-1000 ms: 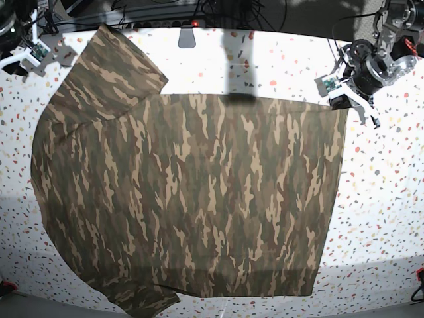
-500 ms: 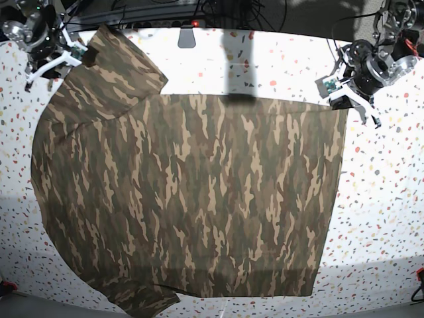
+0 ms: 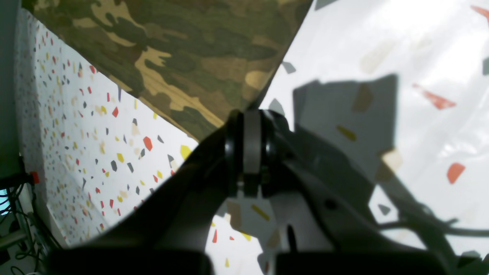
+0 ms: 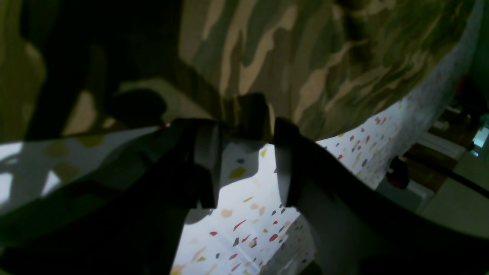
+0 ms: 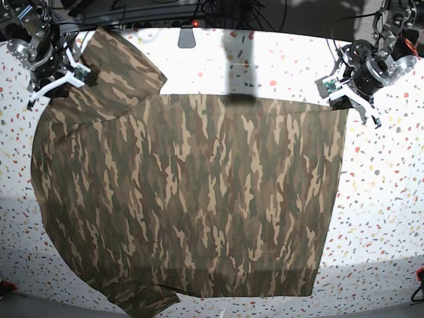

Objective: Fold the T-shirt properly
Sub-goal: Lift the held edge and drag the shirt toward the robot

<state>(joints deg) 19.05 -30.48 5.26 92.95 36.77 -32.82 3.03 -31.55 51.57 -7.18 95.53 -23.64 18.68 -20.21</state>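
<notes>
The camouflage T-shirt (image 5: pixel 192 199) lies spread flat on the speckled table (image 5: pixel 384 199), with one sleeve (image 5: pixel 116 69) pointing to the far left. My right gripper (image 5: pixel 69 79) hovers at that sleeve's outer edge. In the right wrist view it (image 4: pixel 244 130) is open, and the edge of the T-shirt (image 4: pixel 305 68) sits at its fingertips (image 4: pixel 284 168). My left gripper (image 5: pixel 348 101) is at the shirt's far right corner. In the left wrist view it (image 3: pixel 250 126) is shut, its tips against the corner of the T-shirt (image 3: pixel 183 65). Whether cloth is pinched does not show.
Cables and a power strip with a red light (image 5: pixel 193 24) run along the back edge, with a grey mount (image 5: pixel 187 37) just in front. A red-tipped object (image 5: pixel 419 275) sits at the lower right edge. Bare table lies to the right of the shirt.
My right arm has come in from the far left corner and down onto the sleeve's edge. The left arm and the shirt have not moved.
</notes>
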